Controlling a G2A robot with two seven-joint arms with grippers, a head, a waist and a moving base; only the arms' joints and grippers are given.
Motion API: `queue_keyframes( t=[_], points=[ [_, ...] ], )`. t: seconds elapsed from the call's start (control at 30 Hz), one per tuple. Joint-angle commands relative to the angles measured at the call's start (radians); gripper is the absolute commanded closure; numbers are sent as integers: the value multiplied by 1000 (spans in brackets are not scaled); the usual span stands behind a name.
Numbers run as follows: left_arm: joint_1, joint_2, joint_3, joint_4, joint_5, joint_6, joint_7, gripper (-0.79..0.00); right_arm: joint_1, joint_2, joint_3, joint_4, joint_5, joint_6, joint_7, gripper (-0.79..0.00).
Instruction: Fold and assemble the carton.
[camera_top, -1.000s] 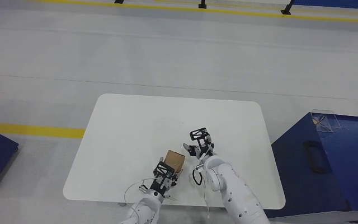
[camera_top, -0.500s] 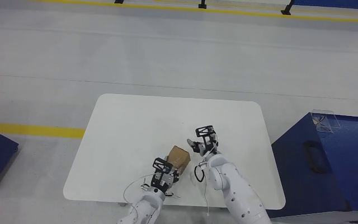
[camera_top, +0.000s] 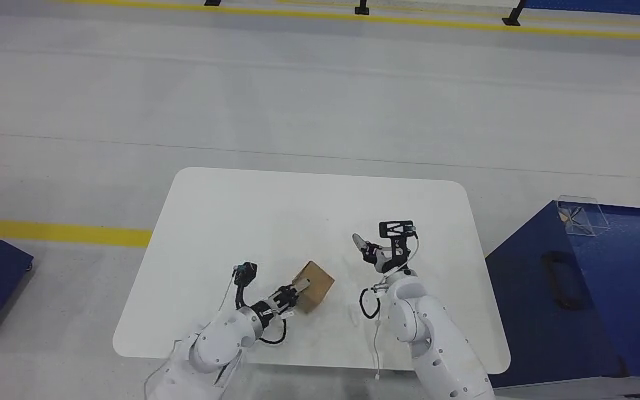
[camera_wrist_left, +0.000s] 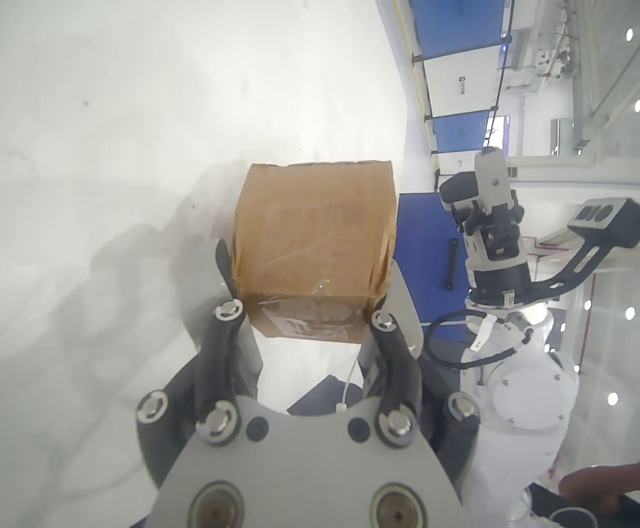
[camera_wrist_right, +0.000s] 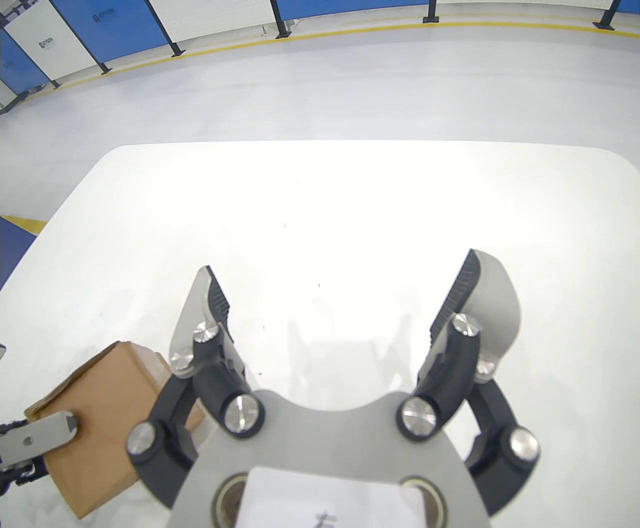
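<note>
Top view: left jaws clamp carton; right jaws apart; blue cabinet beside table.

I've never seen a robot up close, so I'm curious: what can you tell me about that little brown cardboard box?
The small brown cardboard carton looks closed into a cube, its faces creased, with what seems clear tape. The left gripper clamps two opposite sides above the white table, toward the robot's side. No other gripper touches it.
</note>
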Motion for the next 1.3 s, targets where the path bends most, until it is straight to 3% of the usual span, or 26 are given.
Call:
queue_keyframes(
  t=[0.0,0.17,0.27,0.3,0.33,0.37,0.4,0.43,0.5,0.6,0.83,1.27],
  points=[
    [23,2,-25,-14,-51,-2,1,-785,0,0,0,0,0,0,0,-785],
    [124,13,-100,-126,-87,-57,91,-785,0,0,0,0,0,0,0,-785],
    [175,20,-106,-212,33,-71,174,-785,0,0,0,0,0,0,0,-785],
    [186,21,-95,-242,96,-77,201,-634,0,0,0,0,0,0,0,-785],
    [190,23,-78,-265,181,-81,224,-360,0,0,0,0,0,0,0,-785],
    [189,24,-55,-289,286,-80,249,-256,0,0,0,0,0,0,0,-785],
    [188,25,-27,-308,410,-77,288,-55,0,0,0,0,0,0,0,-785],
    [189,26,0,-313,514,-67,322,0,0,0,0,0,0,0,0,-785],
    [180,26,63,-307,760,-23,386,0,0,0,0,0,0,0,0,-785],
    [153,17,141,-275,932,44,397,0,0,0,0,0,0,0,0,-785],
    [106,1,202,-206,1012,94,367,0,0,0,0,0,0,0,0,-785],
    [71,-18,211,-119,993,127,337,0,0,0,0,0,0,0,0,-785]
  ],
)
